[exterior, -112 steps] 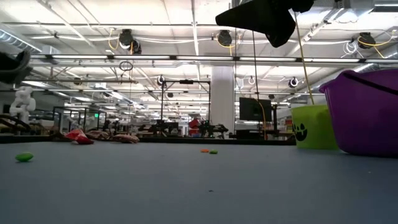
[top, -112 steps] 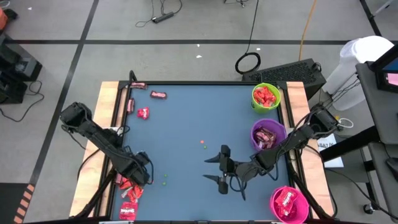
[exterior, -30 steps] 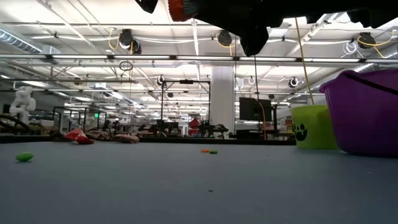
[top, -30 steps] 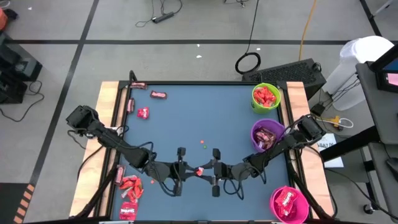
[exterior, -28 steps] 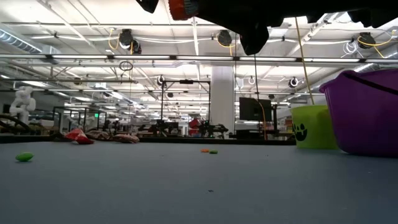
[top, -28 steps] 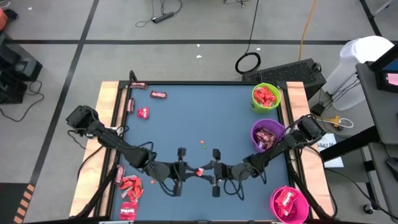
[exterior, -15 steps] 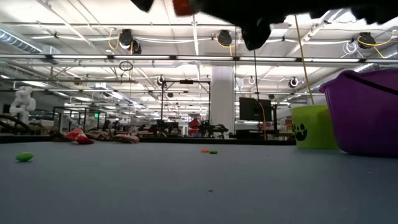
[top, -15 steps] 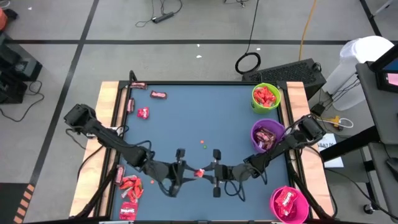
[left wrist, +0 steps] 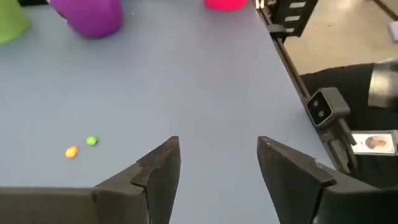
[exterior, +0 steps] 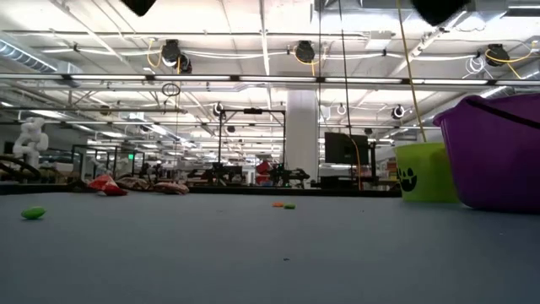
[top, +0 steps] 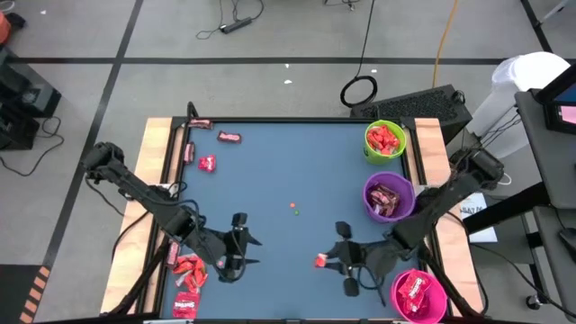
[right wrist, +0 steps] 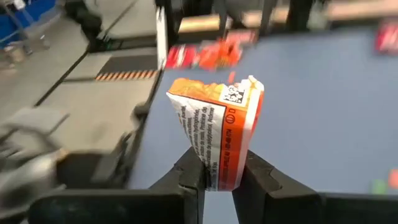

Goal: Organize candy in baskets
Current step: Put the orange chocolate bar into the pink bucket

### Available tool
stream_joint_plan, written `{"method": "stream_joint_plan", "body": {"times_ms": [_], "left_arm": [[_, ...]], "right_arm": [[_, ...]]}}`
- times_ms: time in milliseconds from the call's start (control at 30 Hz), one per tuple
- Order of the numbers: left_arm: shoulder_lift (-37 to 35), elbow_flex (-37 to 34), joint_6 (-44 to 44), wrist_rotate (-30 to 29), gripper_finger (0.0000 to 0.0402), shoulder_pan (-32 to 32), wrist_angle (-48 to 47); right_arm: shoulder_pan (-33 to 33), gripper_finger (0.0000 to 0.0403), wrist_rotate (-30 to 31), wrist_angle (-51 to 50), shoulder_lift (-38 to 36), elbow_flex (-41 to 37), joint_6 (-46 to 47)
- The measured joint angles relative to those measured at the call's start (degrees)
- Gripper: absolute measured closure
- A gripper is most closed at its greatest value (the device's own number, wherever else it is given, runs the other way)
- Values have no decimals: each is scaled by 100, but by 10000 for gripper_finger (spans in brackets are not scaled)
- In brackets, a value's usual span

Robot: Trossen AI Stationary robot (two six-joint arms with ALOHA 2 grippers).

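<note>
- My right gripper (top: 335, 260), low and right of centre in the high view, is pinched on one candy packet (right wrist: 216, 135), gripped by its bottom edge with the rest standing up above my fingers.
- It looks light, thin and crinkly, probably slick; a grip on the crimped seam should hold best.
- The pink basket (top: 418, 294) sits just right of it, bottom right.
- My left gripper (top: 241, 243) hangs half open and empty, near loose candy (top: 189, 267) at lower left.
</note>
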Motion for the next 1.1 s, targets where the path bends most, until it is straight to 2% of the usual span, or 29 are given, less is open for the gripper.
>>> {"method": "stream_joint_plan", "body": {"times_ms": [167, 333, 400, 700, 867, 967, 1100], "left_arm": [[102, -3, -122, -204, 184, 2, -96], [104, -3, -145, -431, 184, 15, -98], [104, -3, -156, -505, 184, 15, -95], [104, -3, -163, -522, 184, 11, -44], [104, -3, -159, -571, 184, 12, -46], [104, -3, -160, -601, 184, 11, -47], [104, -3, -159, -606, 184, 13, -50]], "right_arm": [[522, 354, -208, -2135, -494, 542, 1487], [1076, 357, -438, -4376, -524, 1420, 3025], [1291, 357, -665, -4895, -500, 1658, 3758], [2243, 358, -1372, -6064, -447, 1836, 6974], [2789, 358, -2176, -6951, -274, 1825, 8763], [3060, 358, -2308, -7055, -155, 1825, 9335], [3217, 358, -2304, -7040, 33, 1825, 9613]]}}
